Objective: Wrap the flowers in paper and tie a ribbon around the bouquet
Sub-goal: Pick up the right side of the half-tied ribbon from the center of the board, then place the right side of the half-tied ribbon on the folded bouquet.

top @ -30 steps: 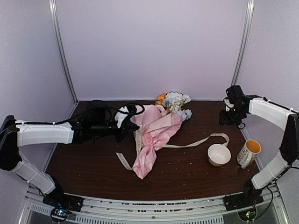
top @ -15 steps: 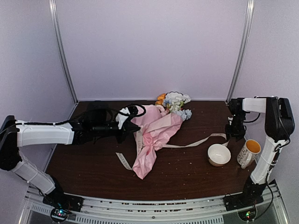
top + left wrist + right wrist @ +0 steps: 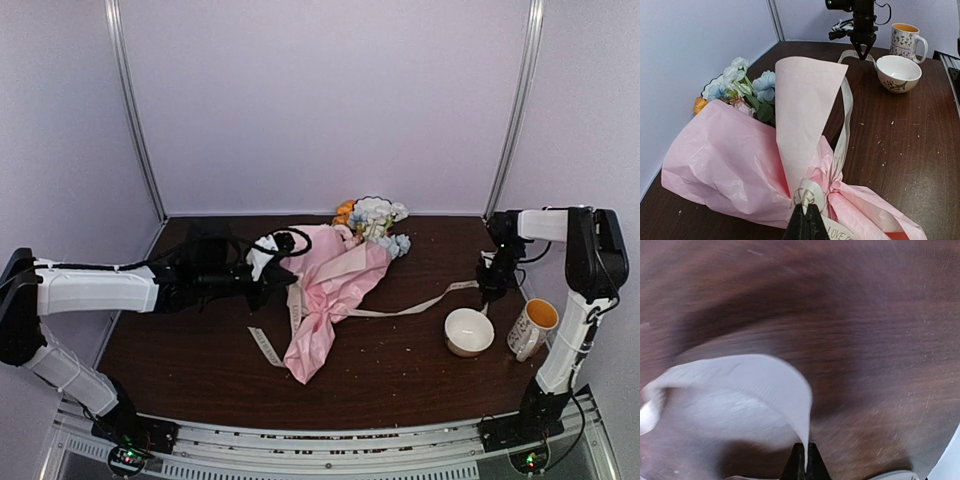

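The bouquet lies in the middle of the table, the pink paper (image 3: 322,305) (image 3: 730,160) bunched at a waist around the flowers (image 3: 378,228) (image 3: 757,87). The cream ribbon (image 3: 445,292) (image 3: 844,130) circles that waist. One end trails right across the table, and a lettered tail (image 3: 265,345) lies to the left. My left gripper (image 3: 290,276) (image 3: 806,212) is shut on a ribbon loop at the waist. My right gripper (image 3: 487,290) (image 3: 805,454) is down at the table, shut on the ribbon's far end (image 3: 755,375).
A white bowl (image 3: 469,331) (image 3: 897,72) and a flowered mug (image 3: 530,328) (image 3: 905,40) stand at the right, close below the right gripper. A dark-rimmed white trim shows behind the blooms at the back wall. Crumbs dot the brown table (image 3: 400,370).
My right arm swung down from a raised pose to the table and its gripper closed on the ribbon's far end. The left arm and bouquet stayed put.
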You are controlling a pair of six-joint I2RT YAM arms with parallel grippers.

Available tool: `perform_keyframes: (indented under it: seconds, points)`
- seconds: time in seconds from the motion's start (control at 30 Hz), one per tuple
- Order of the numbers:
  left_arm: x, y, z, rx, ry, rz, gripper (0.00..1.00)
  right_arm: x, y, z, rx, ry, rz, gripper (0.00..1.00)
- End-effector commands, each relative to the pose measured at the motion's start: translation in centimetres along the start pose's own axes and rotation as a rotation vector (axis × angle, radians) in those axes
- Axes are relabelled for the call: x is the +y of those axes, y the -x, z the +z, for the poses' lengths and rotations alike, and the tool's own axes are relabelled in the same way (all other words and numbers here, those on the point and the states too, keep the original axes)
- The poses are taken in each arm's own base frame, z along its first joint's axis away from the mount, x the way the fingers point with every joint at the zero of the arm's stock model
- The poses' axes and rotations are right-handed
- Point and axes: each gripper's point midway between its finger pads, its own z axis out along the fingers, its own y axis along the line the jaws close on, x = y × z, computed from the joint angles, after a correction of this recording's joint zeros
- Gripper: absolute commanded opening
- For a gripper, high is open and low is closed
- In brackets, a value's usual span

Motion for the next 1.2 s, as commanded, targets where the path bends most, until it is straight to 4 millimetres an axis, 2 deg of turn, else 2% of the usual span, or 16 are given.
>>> perform_keyframes:
  seconds: [0.0,0.1,0.17,0.23,0.3,0.37,0.5,0.7,0.97,1.0,1.1,1.17]
  points:
    - [-0.3,1.2,-0.6,-0.056,0.017,0.024,0.0,7.5,1.0,-8.2,-0.224,0.215,-0.187,0.0]
    - [-0.7,1.5,-1.0,-0.072,0.013,0.014,0.0,16.8,-2.0,-15.3,-0.326,0.485,-0.461,0.0]
    - [-1.3,1.8,-1.3,-0.091,0.009,0.022,0.0,22.5,-6.1,-19.7,-0.356,0.576,-0.703,0.0]
    - [-1.9,1.9,-1.5,-0.098,0.013,0.037,0.0,27.8,-11.1,-23.7,-0.36,0.696,-0.92,0.0]
    - [-2.6,1.8,-1.7,-0.102,0.014,0.045,0.0,32.1,-14.8,-27.3,-0.379,0.806,-1.063,0.0]
    - [-2.9,1.8,-2.5,-0.141,0.024,0.028,0.0,35.9,-16.6,-30.3,-0.421,0.911,-1.098,0.0]
    - [-3.4,0.6,-3.9,-0.199,0.073,-0.009,0.0,42.5,-18.9,-34.4,-0.444,1.15,-1.047,0.0]
    - [-4.3,0.6,-4.7,-0.274,0.073,-0.054,0.0,48.8,-19.0,-35.4,-0.446,1.33,-0.923,0.0]
    - [-4.6,0.2,-5.6,-0.302,0.092,-0.077,0.0,53.2,-11.0,-33.4,-0.606,1.29,-0.589,0.0]
    - [-4.6,0.2,-5.7,-0.305,0.095,-0.08,0.0,53.6,-10.2,-32.8,-0.616,1.289,-0.544,0.0]
    - [-4.5,0.3,-6.0,-0.314,0.101,-0.086,0.0,54.8,-7.9,-28.6,-0.597,1.194,-0.437,0.0]
    - [-4.4,0.3,-6.1,-0.316,0.105,-0.091,0.0,55.4,-7.8,-26.2,-0.559,1.113,-0.45,0.1]
